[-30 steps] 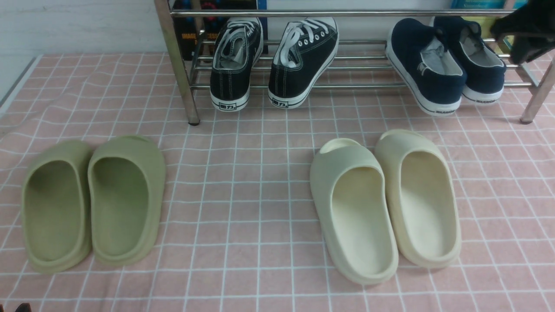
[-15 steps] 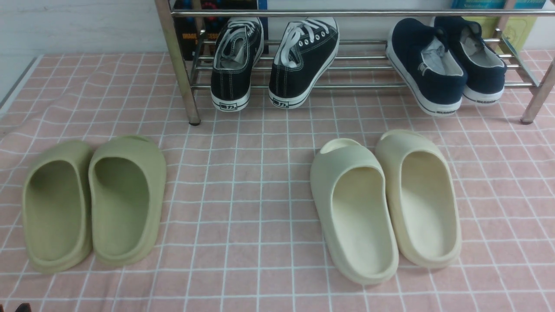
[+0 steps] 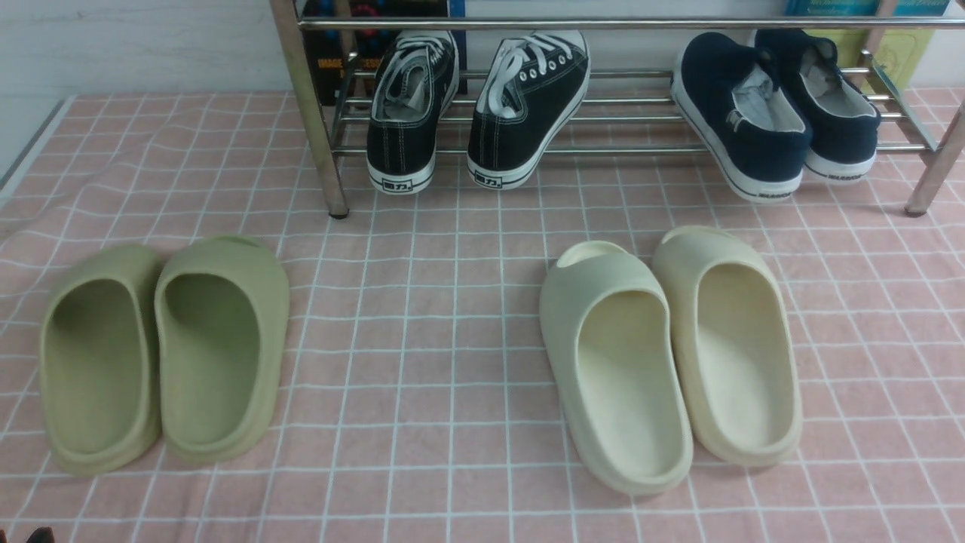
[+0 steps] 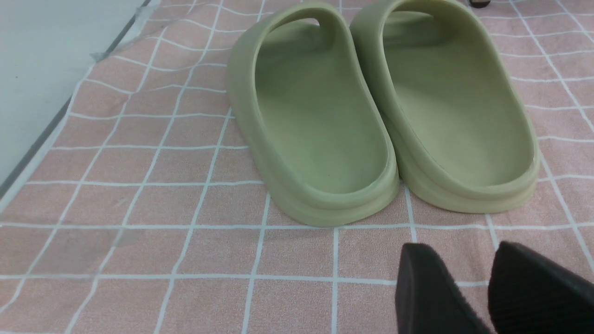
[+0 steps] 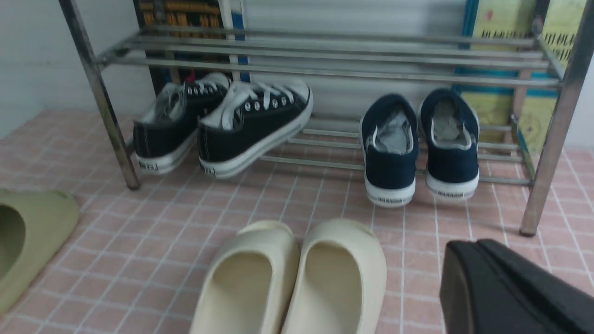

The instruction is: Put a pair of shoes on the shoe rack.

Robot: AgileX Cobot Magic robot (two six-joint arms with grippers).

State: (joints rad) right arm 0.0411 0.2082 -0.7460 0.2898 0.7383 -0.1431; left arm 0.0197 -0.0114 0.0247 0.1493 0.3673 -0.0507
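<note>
Front view: your two navy-blue canvas slip-on shoes with white soles (image 3: pixel 776 113) sat side by side on the low bars of the shiny silver metal-tube shoe rack (image 3: pixel 310 113), heels out, so the job looked done.

Left wrist view: your left pincer (image 4: pixel 464 269) was spread and empty, near the olive-green foam slides (image 4: pixel 325 130) on the bench (image 4: pixel 139 199).

Right wrist view: your right pincer (image 5: pixel 478 260) was pressed together and empty. It was well apart from the shoes, which I think needed no more help.

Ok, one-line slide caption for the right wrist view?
Navy-blue canvas slip-on shoes sit heels-out on the silver metal-tube shoe rack, beside black lace-up sneakers; cream foam slides lie in front.
</note>
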